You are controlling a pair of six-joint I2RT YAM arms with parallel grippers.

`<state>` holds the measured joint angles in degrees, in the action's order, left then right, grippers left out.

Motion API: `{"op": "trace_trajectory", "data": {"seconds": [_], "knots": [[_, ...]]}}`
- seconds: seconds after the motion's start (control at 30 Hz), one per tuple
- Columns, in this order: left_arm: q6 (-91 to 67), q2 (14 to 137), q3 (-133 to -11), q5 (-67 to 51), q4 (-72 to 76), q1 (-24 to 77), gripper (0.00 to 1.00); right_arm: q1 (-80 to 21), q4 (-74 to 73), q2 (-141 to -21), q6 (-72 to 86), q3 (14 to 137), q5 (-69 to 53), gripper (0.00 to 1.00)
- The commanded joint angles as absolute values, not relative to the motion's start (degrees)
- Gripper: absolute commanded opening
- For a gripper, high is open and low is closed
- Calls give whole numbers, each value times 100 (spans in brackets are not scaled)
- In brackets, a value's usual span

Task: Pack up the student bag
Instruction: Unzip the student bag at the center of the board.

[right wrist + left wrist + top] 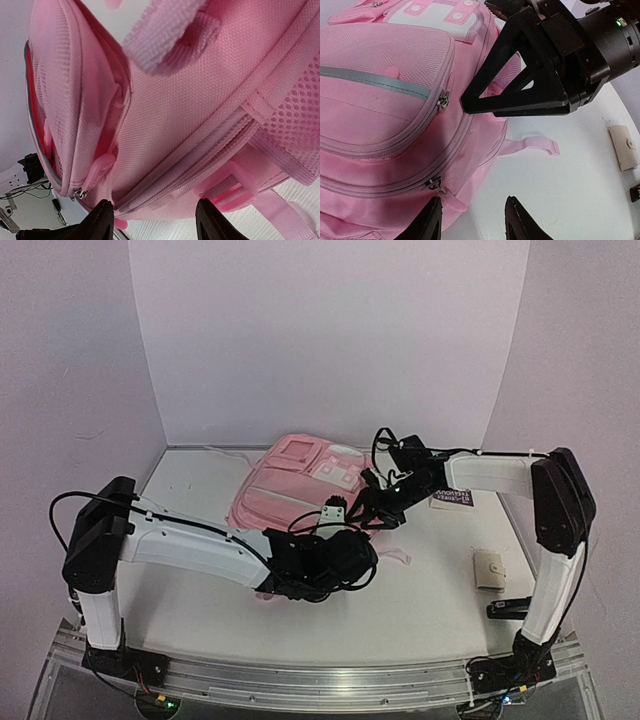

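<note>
The left gripper (pixel 473 210) is closest to the lens in the left wrist view. Its two dark fingers stand apart and hold nothing; one hangs over the lower edge of the student bag (pixel 380 115) and the other over the bare white table (pixel 560 200). The bag lies flat on the middle of the table with its front pockets up, its white patch toward the far wall, and one pale strap (pixel 530 146) stretched out on the table beside it. All the pocket zips that I can see look closed, so I judge that the packing has not begun and that both arms have come to the bag in order to open it. The right gripper (pixel 154 202) has its fingers apart too. They sit on either side of the bag's side seam, and one fingertip touches the fabric just beside a metal zip pull (pixel 442 101), but I see no cloth pinched between them. The left arm reaches low and forward from its base toward the bag's near end. The right arm bends at the elbow and stretches inward across the table. A small beige case (pixel 489 568) and a dark booklet (pixel 452 498) lie well apart from the bag on the right side, probably the things to be packed.
</note>
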<state>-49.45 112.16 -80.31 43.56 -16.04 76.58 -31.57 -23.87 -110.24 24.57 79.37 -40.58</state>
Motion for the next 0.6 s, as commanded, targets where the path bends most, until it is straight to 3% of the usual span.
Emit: {"op": "trace_trajectory", "data": {"seconds": [0.0, 0.57], "knots": [[-5067, 11409, -8455, 4355, -1779, 7569, 37, -3208, -2094, -11071, 2662, 7988, -4086, 56], [-5704, 11191, -8204, 4124, -2257, 7356, 1, -3217, -2048, -11365, 2747, 8118, -3831, 48]]}}
